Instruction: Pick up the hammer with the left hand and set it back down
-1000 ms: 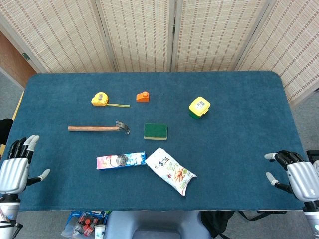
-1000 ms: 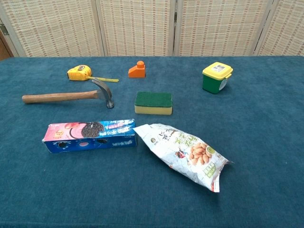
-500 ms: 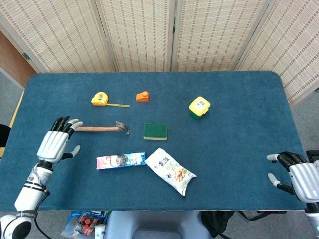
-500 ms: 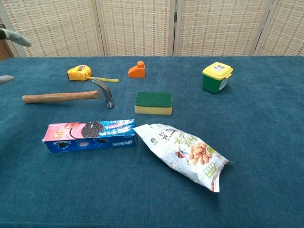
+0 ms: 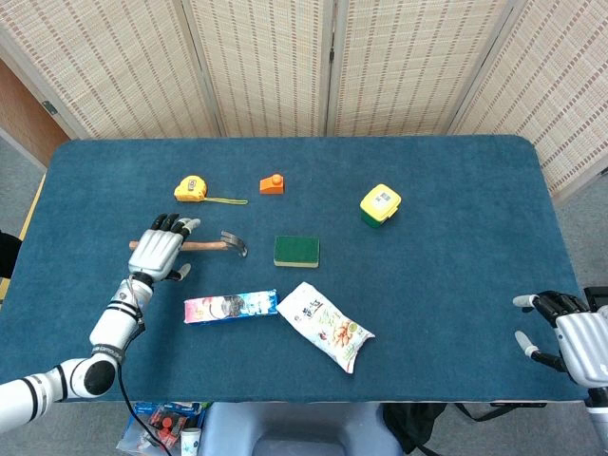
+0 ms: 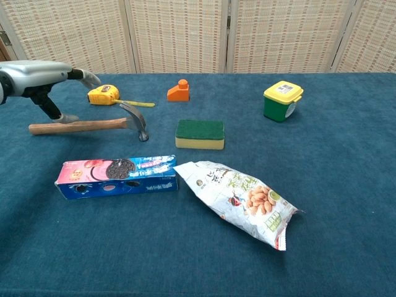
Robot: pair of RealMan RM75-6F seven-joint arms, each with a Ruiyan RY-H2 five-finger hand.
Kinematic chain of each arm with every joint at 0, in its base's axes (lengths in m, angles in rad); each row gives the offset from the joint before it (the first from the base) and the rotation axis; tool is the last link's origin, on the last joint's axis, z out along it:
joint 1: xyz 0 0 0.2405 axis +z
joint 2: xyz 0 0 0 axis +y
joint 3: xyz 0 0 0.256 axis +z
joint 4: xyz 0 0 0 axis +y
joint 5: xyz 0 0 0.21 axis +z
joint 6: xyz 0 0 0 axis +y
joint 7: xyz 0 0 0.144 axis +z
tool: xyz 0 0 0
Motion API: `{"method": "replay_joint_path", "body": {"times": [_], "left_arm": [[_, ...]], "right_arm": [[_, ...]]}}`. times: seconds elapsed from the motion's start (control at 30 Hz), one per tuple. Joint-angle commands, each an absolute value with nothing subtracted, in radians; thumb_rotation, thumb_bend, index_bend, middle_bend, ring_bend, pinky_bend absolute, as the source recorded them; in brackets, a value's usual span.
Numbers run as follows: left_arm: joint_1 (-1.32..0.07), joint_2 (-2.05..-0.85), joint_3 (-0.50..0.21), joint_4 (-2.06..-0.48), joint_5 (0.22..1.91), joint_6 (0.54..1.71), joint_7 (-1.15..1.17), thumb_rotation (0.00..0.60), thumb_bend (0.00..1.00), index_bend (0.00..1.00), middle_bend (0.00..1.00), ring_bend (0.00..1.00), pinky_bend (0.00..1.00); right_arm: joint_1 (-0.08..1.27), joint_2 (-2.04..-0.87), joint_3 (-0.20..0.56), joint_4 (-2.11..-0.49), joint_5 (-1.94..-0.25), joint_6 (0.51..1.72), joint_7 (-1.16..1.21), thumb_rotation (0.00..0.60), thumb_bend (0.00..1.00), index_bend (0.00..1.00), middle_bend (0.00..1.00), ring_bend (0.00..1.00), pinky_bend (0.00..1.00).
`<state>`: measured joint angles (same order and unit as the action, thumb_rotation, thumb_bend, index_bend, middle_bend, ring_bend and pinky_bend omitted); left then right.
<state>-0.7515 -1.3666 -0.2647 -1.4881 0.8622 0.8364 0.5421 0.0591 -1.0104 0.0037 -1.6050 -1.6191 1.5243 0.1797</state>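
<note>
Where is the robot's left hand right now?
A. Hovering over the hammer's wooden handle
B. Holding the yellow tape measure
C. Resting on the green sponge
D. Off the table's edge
A: the left hand hangs open above the wooden handle of the hammer, which lies flat on the table.

Desk (image 5: 456,190) covered edge to edge in dark teal felt-like cloth, rounded corners at far side. Behind it, folding screen (image 5: 285,66) of woven beige panels in pale frames spans top of frame in both views. Upper left of head view: strip of reddish-brown wall (image 5: 21,104), possibly a door, hard to tell. Grey floor (image 5: 579,214) visible at left and right desk edges. Lower centre of head view: grey-blue rounded surface (image 5: 285,432) below near desk edge. Light even, soft, no hard shadows.
</note>
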Motion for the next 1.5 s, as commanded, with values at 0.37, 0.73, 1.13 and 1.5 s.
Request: {"method": "replay_joint_path", "body": {"times": [0.37, 0.73, 1.13, 1.5], "left_arm": [[-0.931, -1.525, -0.204, -1.289, 0.556, 0.816, 0.734, 0.6, 0.32, 0.13, 0.13, 0.05, 0.0], [-0.986, -1.582, -0.172, -1.201, 0.473, 0.805, 0.781, 0.6, 0.32, 0.19, 0.19, 0.07, 0.0], [-1.029, -1.62, -0.147, -1.151, 0.406, 0.782, 0.816, 0.6, 0.32, 0.22, 0.24, 0.09, 0.0], [-1.052, -1.641, -0.136, -1.118, 0.394, 0.77, 0.816, 0.6, 0.45, 0.28, 0.31, 0.14, 0.0]], "right_arm": [[0.051, -1.01, 0.003, -1.597, -1.605, 1.523, 0.185, 0.6, 0.28, 0.35, 0.42, 0.27, 0.28], [0.044, -1.01, 0.004, -1.592, -1.595, 1.523, 0.189, 0.6, 0.28, 0.35, 0.42, 0.27, 0.28], [0.041, -1.011, 0.005, -1.582, -1.587, 1.517, 0.198, 0.6, 0.28, 0.35, 0.42, 0.27, 0.28], [0.044, -1.012, 0.008, -1.575, -1.579, 1.506, 0.204, 0.6, 0.28, 0.35, 0.42, 0.27, 0.28]]}}
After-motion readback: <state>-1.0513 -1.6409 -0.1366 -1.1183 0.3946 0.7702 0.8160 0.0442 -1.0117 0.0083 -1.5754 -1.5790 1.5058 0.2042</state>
